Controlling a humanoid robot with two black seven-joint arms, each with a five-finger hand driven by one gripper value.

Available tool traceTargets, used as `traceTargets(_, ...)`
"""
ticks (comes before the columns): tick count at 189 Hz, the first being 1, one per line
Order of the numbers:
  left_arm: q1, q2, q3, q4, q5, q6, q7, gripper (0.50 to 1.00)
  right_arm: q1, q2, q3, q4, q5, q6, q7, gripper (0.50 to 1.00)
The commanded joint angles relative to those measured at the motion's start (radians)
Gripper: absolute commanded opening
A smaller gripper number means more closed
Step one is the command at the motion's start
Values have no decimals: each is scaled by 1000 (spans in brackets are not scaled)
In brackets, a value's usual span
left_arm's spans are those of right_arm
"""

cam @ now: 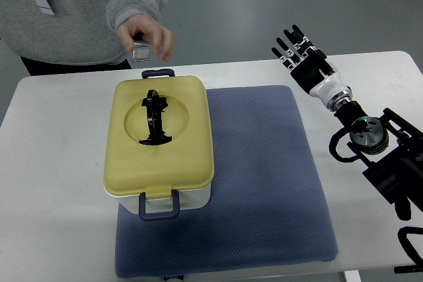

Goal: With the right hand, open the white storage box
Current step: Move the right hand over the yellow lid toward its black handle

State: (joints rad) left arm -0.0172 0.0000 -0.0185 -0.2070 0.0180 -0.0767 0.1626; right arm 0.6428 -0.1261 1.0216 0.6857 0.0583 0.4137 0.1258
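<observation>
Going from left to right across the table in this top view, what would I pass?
Storage box with yellow lid → bare part of the blue mat → robot's right hand, fingers spread, holding nothing.

Yellow-lidded white storage box, blue textured mat — black-and-white right hand

Bare blue mat between right hand and storage box

The storage box has a matt yellow plastic lid; the blue mat looks like dimpled cloth, perhaps foam; the table is smooth white.
</observation>
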Motion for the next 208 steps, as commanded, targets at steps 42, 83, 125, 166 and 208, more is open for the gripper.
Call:
traceTargets(42, 0, 0, -3, 1, -1, -3, 0, 1000, 9, -3, -6, 2, -18, 5, -3, 932)
traceTargets(83, 0, 0, -3, 5, -1, -3, 0, 1000, 90, -29, -21, 5, -296, 37, -9, 932)
traceTargets(125, -1, 0, -3, -2, -1, -11, 0, 1000, 278, -102, -100, 25, -825, 197, -26, 932)
traceTargets(166, -1, 0, -3, -2, -3, -12, 0, 1000, 492, -205, -218, 239, -1241, 197, -26, 932)
traceTargets(208, -1, 0, -5, -3, -4, -14, 0, 1000, 621, -193, -325, 417, -1338, 197, -28, 932)
